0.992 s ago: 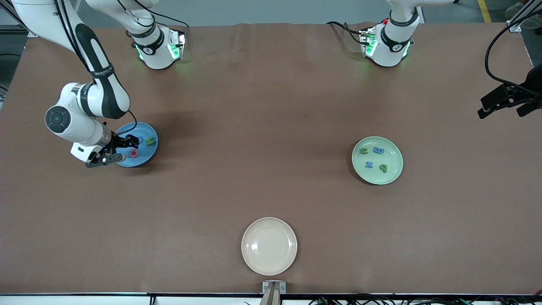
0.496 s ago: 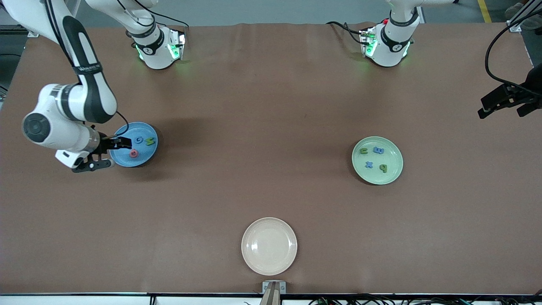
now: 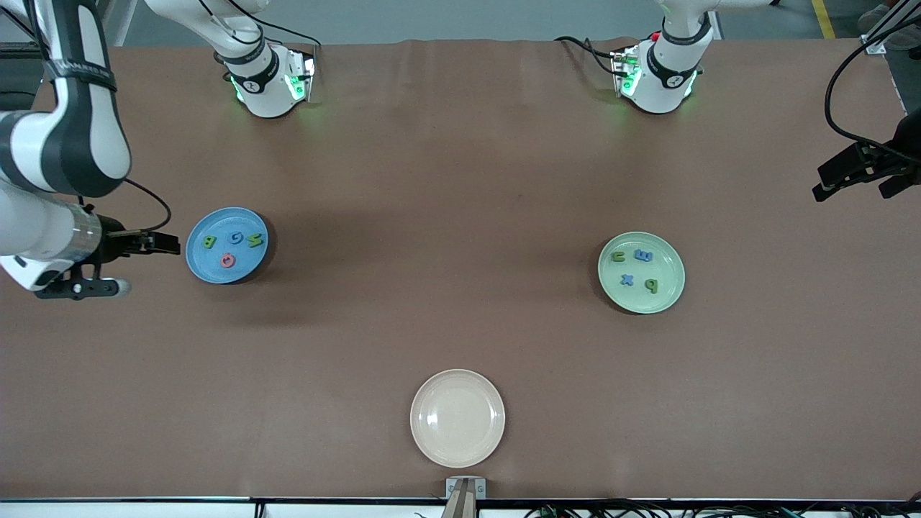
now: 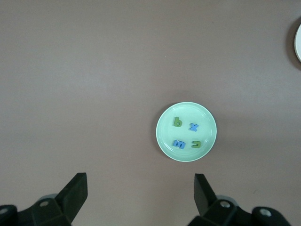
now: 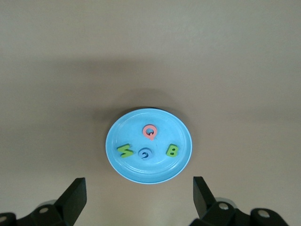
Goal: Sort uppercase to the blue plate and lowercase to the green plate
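The blue plate (image 3: 206, 263) lies toward the right arm's end of the table and holds the uppercase letters: a green B (image 3: 209, 242), a blue G (image 3: 235, 237), a green S (image 3: 255, 240) and a red round letter (image 3: 228, 260). My right gripper (image 3: 147, 266) hangs open and empty beside that plate, off its rim; its wrist view shows the blue plate (image 5: 136, 129) past the open right gripper (image 5: 138, 190). The green plate (image 3: 666, 263) holds the lowercase letters (image 3: 627, 280). High over the left arm's end of the table, my left gripper (image 3: 818, 185) waits open, looking down on the green plate (image 4: 208, 127).
A cream plate (image 3: 457, 417) with nothing on it sits near the table's front edge, closest to the front camera. Brown table surface (image 3: 432, 252) stretches between the blue and green plates.
My right gripper has pulled back off the blue plate toward the right arm's end of the table, uncovering the green B. The left arm and all letters have not moved.
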Controlling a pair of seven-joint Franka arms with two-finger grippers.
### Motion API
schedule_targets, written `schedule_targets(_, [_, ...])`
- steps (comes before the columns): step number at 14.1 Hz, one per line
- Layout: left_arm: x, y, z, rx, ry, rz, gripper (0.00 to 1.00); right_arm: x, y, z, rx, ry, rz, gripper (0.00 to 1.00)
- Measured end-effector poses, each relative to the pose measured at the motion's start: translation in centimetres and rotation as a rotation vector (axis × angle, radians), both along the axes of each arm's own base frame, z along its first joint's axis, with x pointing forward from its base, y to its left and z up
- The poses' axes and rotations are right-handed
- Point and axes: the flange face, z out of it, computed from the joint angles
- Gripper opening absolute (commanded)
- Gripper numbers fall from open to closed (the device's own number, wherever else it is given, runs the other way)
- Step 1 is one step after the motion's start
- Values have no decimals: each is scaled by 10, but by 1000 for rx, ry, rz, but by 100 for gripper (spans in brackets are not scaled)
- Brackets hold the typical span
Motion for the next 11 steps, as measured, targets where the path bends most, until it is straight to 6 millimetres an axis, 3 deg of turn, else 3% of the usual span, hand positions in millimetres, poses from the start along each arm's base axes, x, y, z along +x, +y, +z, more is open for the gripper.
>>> schedule_targets(5, [0,1,0,0,0,1,100,9,-7,69,-8,-57,-26,100])
schedule_targets(8, [0,1,0,0,0,2,100,9,-26,85,-11,-82,-57,100])
schedule_targets(11, [0,1,0,0,0,2,100,8,-35,89,-11,-79,-69,100])
